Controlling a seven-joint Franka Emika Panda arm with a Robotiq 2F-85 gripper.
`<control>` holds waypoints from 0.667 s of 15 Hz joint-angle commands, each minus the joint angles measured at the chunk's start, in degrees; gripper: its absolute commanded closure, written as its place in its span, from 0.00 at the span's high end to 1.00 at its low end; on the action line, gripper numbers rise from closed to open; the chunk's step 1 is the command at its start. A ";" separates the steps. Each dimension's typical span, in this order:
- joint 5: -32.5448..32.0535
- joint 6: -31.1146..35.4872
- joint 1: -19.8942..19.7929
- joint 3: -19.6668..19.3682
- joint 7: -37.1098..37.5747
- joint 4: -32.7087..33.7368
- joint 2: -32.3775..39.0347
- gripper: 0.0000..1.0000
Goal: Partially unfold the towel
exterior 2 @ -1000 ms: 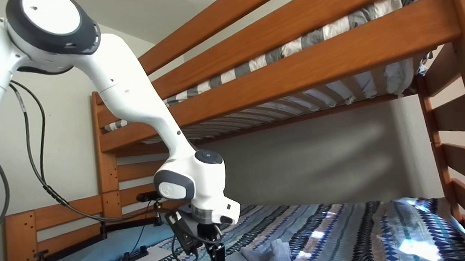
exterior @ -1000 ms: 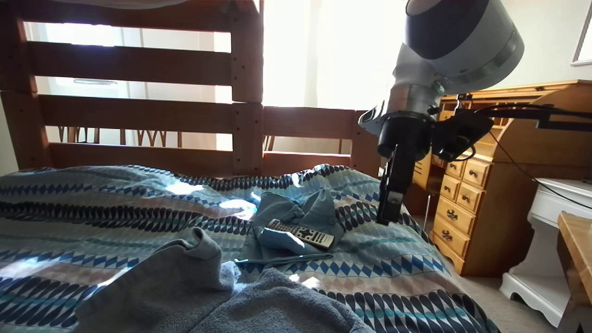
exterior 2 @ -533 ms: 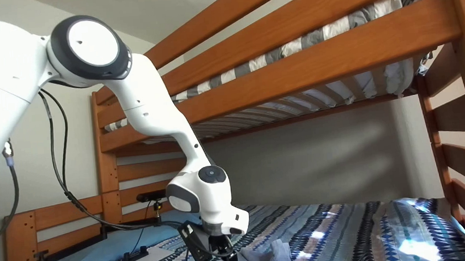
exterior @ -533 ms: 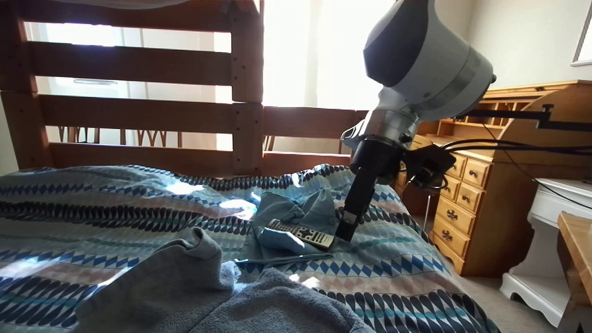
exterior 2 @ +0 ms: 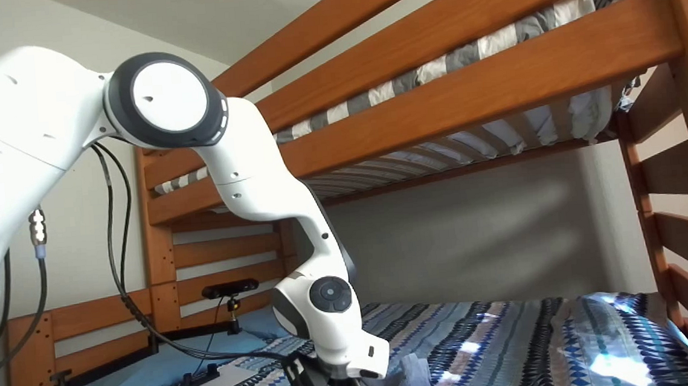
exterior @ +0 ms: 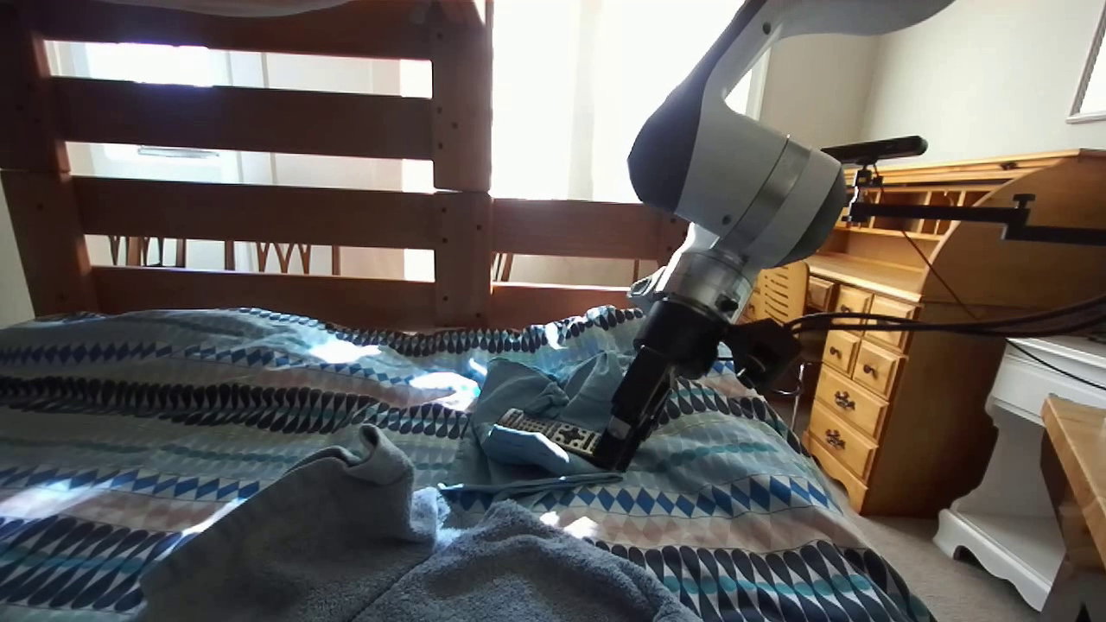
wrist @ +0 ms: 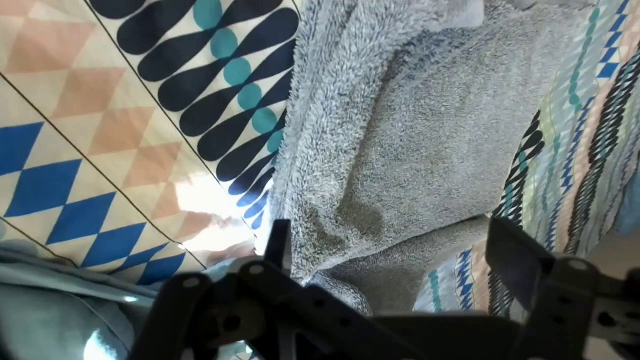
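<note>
Wrist view: the gripper (wrist: 388,233) gapes, holding nothing, with the towel (wrist: 435,130) ahead of it, folded on the patterned bedspread (wrist: 95,115). Lining up a grasp seems the current step; the next move calls for pinching a fold, though clearance is hard to judge.
</note>
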 commanded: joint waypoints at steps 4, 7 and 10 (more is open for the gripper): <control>0.00 0.00 0.05 0.31 -0.84 0.43 0.82 1.00; -2.10 0.44 1.41 -0.81 1.74 1.29 2.65 1.00; -3.20 0.64 2.87 -2.43 2.64 2.93 5.84 1.00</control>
